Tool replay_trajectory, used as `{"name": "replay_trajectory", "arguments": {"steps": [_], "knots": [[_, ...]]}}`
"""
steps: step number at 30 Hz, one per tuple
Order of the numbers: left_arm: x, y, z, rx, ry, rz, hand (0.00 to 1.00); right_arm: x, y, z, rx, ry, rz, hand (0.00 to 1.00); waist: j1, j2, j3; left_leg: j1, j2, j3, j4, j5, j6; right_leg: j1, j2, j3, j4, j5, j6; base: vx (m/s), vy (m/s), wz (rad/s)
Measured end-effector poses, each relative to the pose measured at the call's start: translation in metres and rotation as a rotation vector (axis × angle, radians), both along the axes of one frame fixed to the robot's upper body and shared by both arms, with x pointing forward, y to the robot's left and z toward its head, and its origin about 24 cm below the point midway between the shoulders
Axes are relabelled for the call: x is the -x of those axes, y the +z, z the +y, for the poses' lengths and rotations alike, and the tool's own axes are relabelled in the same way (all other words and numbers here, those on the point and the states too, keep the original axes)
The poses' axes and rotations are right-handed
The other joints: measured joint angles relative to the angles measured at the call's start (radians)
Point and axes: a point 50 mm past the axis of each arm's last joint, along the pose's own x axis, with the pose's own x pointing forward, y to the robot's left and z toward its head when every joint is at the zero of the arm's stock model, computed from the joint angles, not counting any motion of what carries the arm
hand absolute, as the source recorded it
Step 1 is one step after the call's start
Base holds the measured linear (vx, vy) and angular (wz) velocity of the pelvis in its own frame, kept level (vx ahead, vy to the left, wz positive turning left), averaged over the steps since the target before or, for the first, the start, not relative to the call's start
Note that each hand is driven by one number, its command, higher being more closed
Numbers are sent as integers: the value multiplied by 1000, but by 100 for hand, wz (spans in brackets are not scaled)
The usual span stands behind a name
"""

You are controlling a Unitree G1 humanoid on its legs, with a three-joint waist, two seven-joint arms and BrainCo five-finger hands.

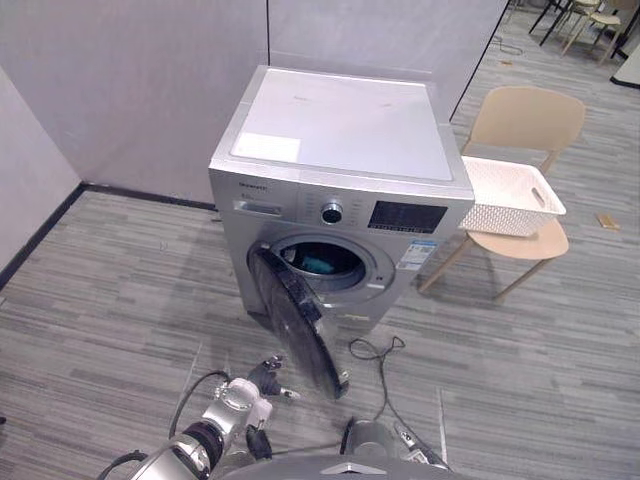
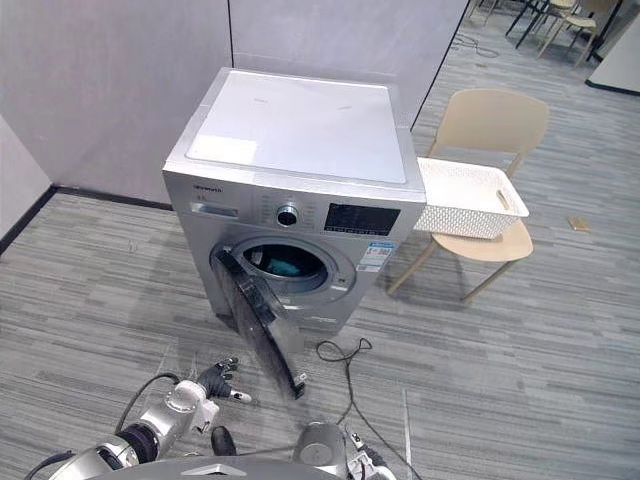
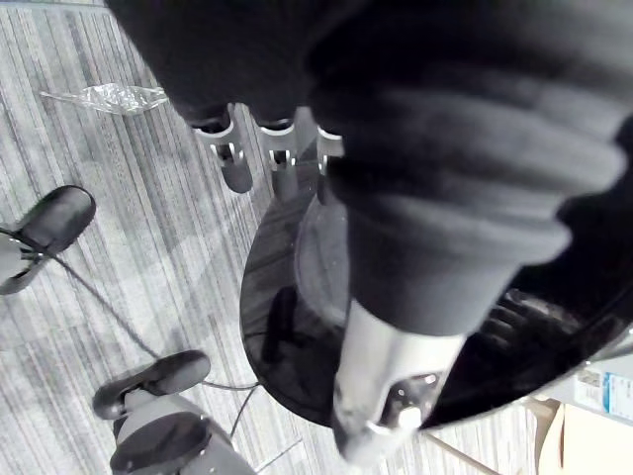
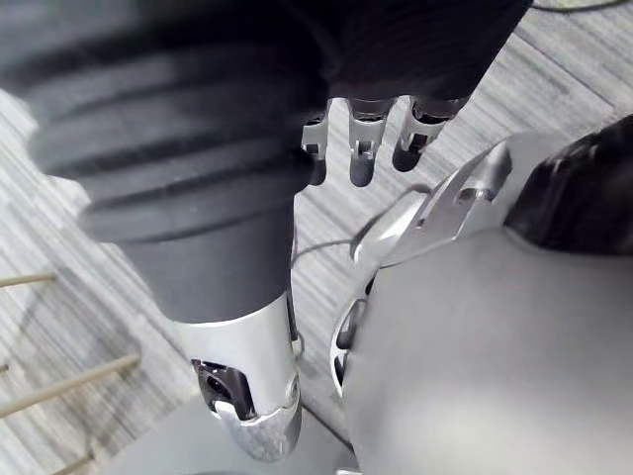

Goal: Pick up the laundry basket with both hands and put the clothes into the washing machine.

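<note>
A silver washing machine (image 1: pixel 340 140) stands in the middle with its round door (image 1: pixel 295 325) swung open toward me. A teal cloth (image 1: pixel 320 265) lies in the drum. The white laundry basket (image 1: pixel 510 195) rests on a beige chair (image 1: pixel 525 120) right of the machine; its inside looks bare white. My left hand (image 1: pixel 265 378) hangs low by the door's lower edge, its fingers (image 3: pixel 237 163) straight and holding nothing, with the dark door glass (image 3: pixel 297 327) just past them. My right hand (image 4: pixel 361 148) hangs by my body, fingers relaxed and empty.
Grey partition walls (image 1: pixel 130 90) close off the back and left. Striped grey floor (image 1: pixel 110 290) spreads around the machine. More chairs (image 1: pixel 585 20) stand at the far back right.
</note>
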Motion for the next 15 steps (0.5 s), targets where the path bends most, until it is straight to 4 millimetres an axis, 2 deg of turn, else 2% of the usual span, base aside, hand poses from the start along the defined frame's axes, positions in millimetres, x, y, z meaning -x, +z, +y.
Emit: {"name": "replay_trajectory", "arguments": {"steps": [1, 2, 4, 5, 10, 13, 15], "knots": [[-2, 1, 0, 0, -1, -4, 0, 0, 0, 1, -4, 2, 3, 0, 0, -9, -7, -8, 3, -8, 0, 4, -8, 20, 7, 3, -42, 0, 27, 50, -250, 20], [-8, 4, -1, -1, -6, -19, 0, -3, 0, 4, -10, 6, -4, 0, 7, -23, -19, -37, 10, -18, 0, 17, -28, 59, 36, -1, -180, -14, 84, 42, -254, 11], [-10, 5, -7, 11, -6, -19, 0, -17, 3, 1, 2, 21, -37, 0, 17, 12, -23, -62, 49, -13, 5, 29, -47, 70, 92, 2, -280, 27, 72, 45, -213, -27], [-9, 4, -11, 19, -4, -11, 0, -26, 6, 0, 12, 48, -54, 0, 25, 21, -28, -61, 70, 4, 5, 31, -50, 73, 118, 21, -311, 47, 68, 37, -116, -48], [-17, 6, -14, 44, 54, 3, 0, -46, 12, 7, 20, 102, -129, 0, 22, 23, -35, -55, 121, 41, 6, 38, -73, 81, 181, 59, -367, 78, 39, 58, -139, -33], [-41, 15, 6, 71, 242, -5, 0, -67, 23, 10, 18, 99, -241, 0, -1, 27, -32, -52, 152, 166, 6, 26, -93, 4, 219, 179, -370, 99, 25, -3, -70, -120], [-73, 35, 31, 124, 442, -69, 0, -81, 33, 8, 38, 151, -333, 0, -36, 27, -29, -76, 158, 282, 6, 21, -96, -85, 229, 295, -372, 142, 33, -19, -17, -174]]}}
